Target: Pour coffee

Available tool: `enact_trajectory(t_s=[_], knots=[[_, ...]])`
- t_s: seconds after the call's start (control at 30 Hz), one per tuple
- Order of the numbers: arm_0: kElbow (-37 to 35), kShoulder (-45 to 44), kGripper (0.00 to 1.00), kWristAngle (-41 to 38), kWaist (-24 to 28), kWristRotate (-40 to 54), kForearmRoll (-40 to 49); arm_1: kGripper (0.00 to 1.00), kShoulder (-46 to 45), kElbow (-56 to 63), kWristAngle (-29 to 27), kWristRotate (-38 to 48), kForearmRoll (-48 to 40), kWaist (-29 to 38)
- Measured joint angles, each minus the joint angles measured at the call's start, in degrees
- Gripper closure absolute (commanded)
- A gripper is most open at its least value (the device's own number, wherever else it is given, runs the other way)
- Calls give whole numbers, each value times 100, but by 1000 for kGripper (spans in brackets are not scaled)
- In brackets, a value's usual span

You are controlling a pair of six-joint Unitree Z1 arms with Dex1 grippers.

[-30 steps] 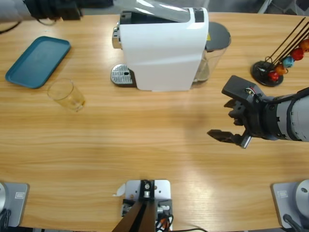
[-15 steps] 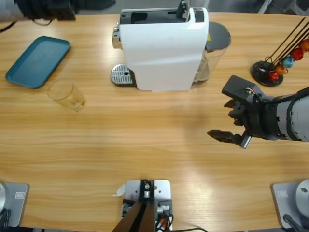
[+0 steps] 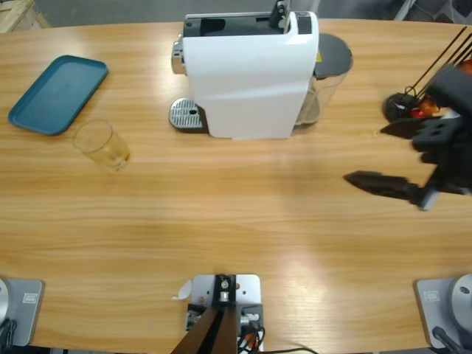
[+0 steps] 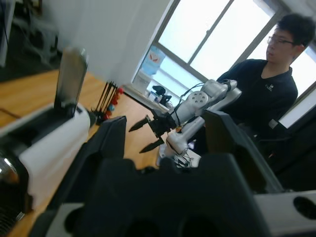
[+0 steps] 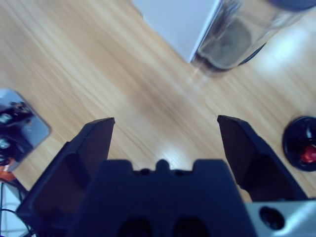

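Counter (image 3: 221, 221), long and wooden, is the biggest thing we see, w/ a white coffee machine (image 3: 247, 74) standing at its far middle. Its drip grille sits at the machine's left foot, and a clear water tank (image 3: 324, 81) w/ a dark lid is on its right side. A teal tray (image 3: 57, 94) lies toward the far left; just below it a drinking glass (image 3: 102, 144) stands upright on the wood, apart from the tray. We can't make out any coffee in the glass or elsewhere.

Right end effector (image 3: 398, 158) comes in from the right edge, jaws spread wide, gripping nothing and hovering over bare wood near the capsule stand (image 3: 413, 110). In its wrist view we look down past both jaws at the tank base.

Left end effector (image 4: 165, 140) isn't in the high view; its wrist view, tilted up, shows its jaws parted w/ nothing between, plus a person (image 4: 266, 94) by the windows.
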Motion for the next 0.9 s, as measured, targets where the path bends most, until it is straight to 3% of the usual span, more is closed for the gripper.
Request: enact_trajectory(t_s=[0.17, 0.23, 0.33, 0.5, 0.63, 0.77, 0.9], knots=[[-800, -72, 387, 578, 2, 1047, 1916, 78, -298, -131, -178, 0, 287, -9], [-926, -72, 324, 1187, 0, 1646, 2896, 73, -382, -189, -332, 0, 387, -10], [-1245, -72, 104, 2571, -170, 2620, 4494, 73, -398, -199, -573, 0, 480, -21], [-2027, 231, 55, 5447, -878, 3678, 6607, 50, -396, -204, -905, 37, 557, -164], [-2069, 450, 9, 6144, -1017, 3847, 7003, 27, -370, -275, -1132, 138, 796, -1030], [-2023, 414, 7, 6203, -1163, 3916, 7023, 32, -199, -623, -1169, 172, 1089, -2314], [-1846, 291, 11, 6215, -1386, 4064, 7023, 35, 204, -899, -1150, 173, 1129, -2952]])
